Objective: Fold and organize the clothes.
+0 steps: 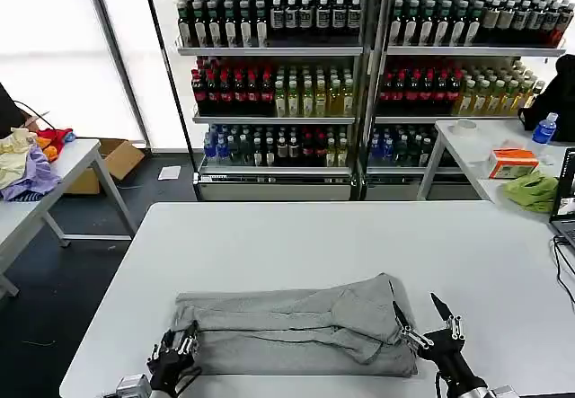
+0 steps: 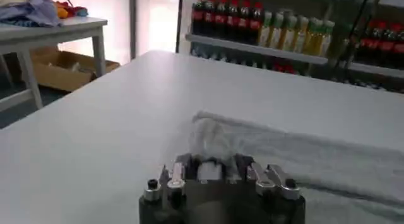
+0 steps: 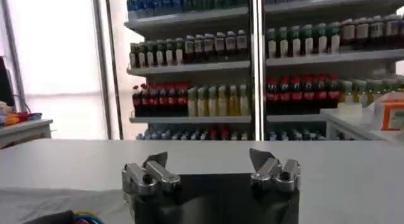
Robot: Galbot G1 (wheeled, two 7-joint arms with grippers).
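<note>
The left claw (image 1: pixel 180 349) sat at the near left corner of the grey shirt (image 1: pixel 296 324), and in the left wrist view its fingers (image 2: pixel 178 175) were closed on a bunched fold of that cloth (image 2: pixel 211 140). The right claw (image 1: pixel 427 322) stood at the shirt's near right corner with its two fingers spread wide apart and pointing forward, nearly level, holding nothing; the right wrist view showed the same open fingers (image 3: pixel 154 165) above the tabletop. The shirt lay folded into a long flat band across the near part of the white table (image 1: pixel 296 236), its sleeves tucked over the body, and some of the robot's coloured wires showed at the edge of the right wrist view. Beyond the table stood shelves (image 1: pixel 359 75) packed with rows of drink bottles, whose labels were too small to read. A side table (image 1: pixel 54 178) to the robot's left carried a heap of yellow, purple and red clothes (image 1: pixel 31 160). Another table (image 1: pixel 476 142) to the right held an orange box (image 1: pixel 514 162), a green cloth (image 1: pixel 532 191) and a blue bottle (image 1: pixel 544 128); no writing on them could be made out.
</note>
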